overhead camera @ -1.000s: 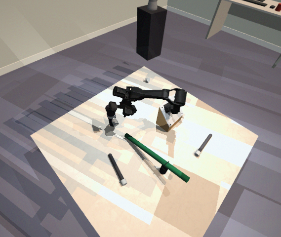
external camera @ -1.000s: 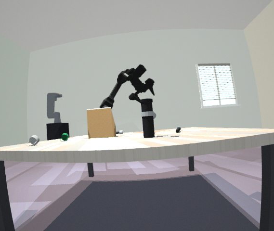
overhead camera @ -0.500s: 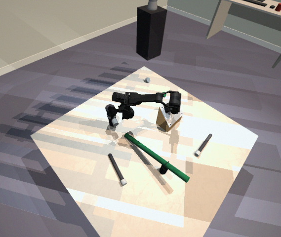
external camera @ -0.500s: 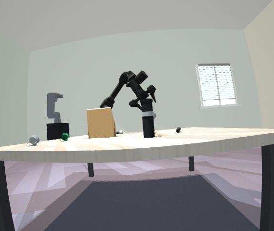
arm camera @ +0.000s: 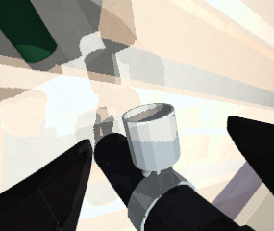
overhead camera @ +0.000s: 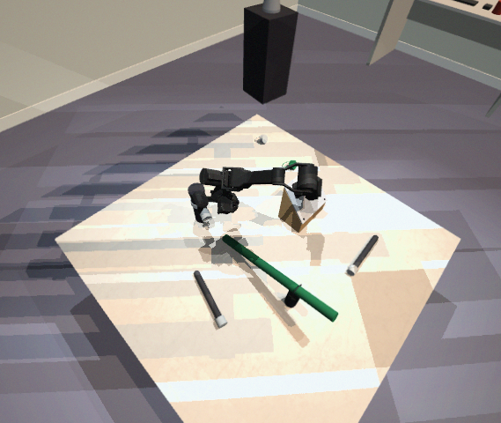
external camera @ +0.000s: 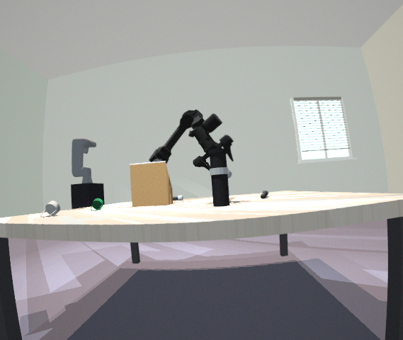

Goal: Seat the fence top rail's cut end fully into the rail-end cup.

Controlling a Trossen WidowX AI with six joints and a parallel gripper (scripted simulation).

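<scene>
The green rail (overhead camera: 273, 271) (arm camera: 21, 26) slopes across the table, held in the loop cap (overhead camera: 292, 294) on a small black post. Its cut end is apart from the rail-end cup (overhead camera: 205, 215) (external camera: 229, 173) (arm camera: 153, 140), which is empty. The cup's mouth shows in the wrist view. It hangs on the grey brace band (external camera: 219, 171) (arm camera: 160, 192) around the big black post (external camera: 220, 192). The band is on the upper part of the post; the post cap is hidden by the arm. My gripper (external camera: 220, 164) (arm camera: 158, 134) is open and empty. Its fingers are on either side of the post's upper part.
The arm stands on a wooden block (overhead camera: 291, 210) (external camera: 150, 184). Two dark rods with pale ends (overhead camera: 208, 295) (overhead camera: 363, 255) lie on the table. A small white cup (overhead camera: 263, 139) (external camera: 52, 207) and a small green one (overhead camera: 292, 164) (external camera: 98, 204) lie near the far corner.
</scene>
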